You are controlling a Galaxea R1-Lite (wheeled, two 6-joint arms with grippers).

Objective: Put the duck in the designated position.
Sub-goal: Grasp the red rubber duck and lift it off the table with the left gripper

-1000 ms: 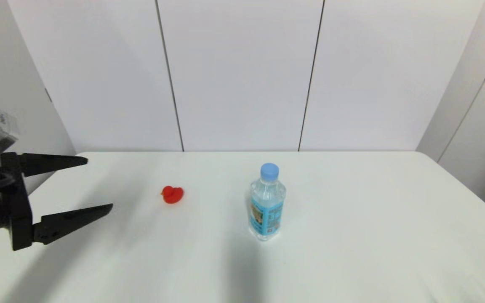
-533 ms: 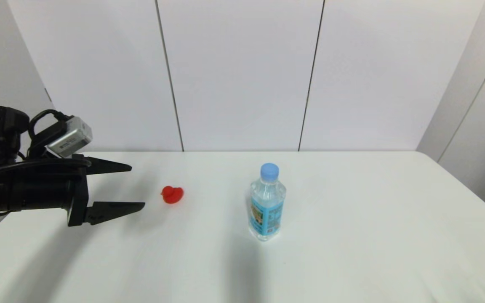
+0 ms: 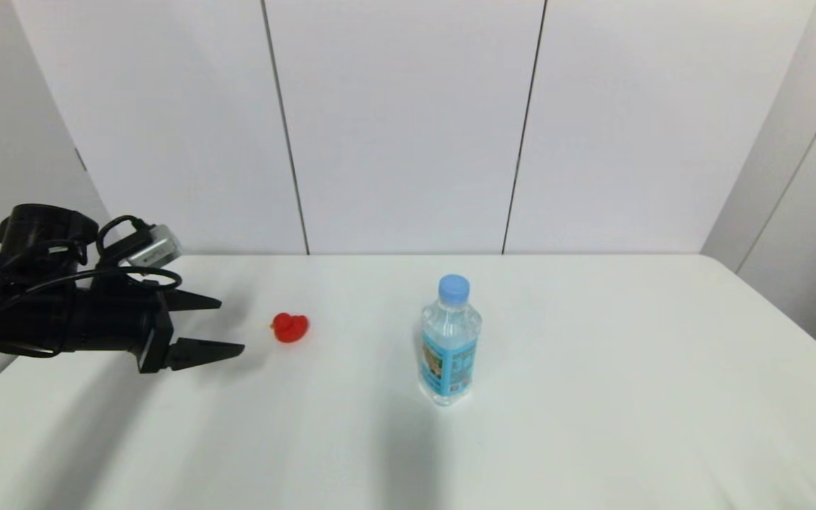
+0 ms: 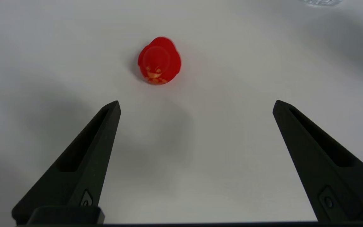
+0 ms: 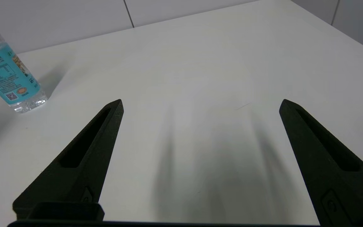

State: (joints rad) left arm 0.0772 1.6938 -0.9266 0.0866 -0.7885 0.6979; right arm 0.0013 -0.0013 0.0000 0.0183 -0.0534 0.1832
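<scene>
Two things are carried by the white worktop (image 3: 592,397): the duck (image 3: 290,327) and a water bottle (image 3: 450,341). Most of the left arm is cut off at the picture's left side in the head view, and the right arm is not seen there at all. In the right wrist view the bottle's upper part is cut off, and only its base is caught in the left wrist view.

The left hand (image 3: 231,325) is held low over the worktop near its left edge, fingers spread wide and empty, pointed at the duck and just short of it. The duck is tiny, bright red, rounded and glossy, with faint orange face markings turned toward the hand; it sits toward the worktop's far left part, apart from everything. Nothing is placed between it and the fingers.

The bottle, clear with a blue cap and blue label, stands upright near the worktop's middle, well apart from the duck.

The right hand (image 5: 200,104) is seen wide and empty over the right part of the worktop.
</scene>
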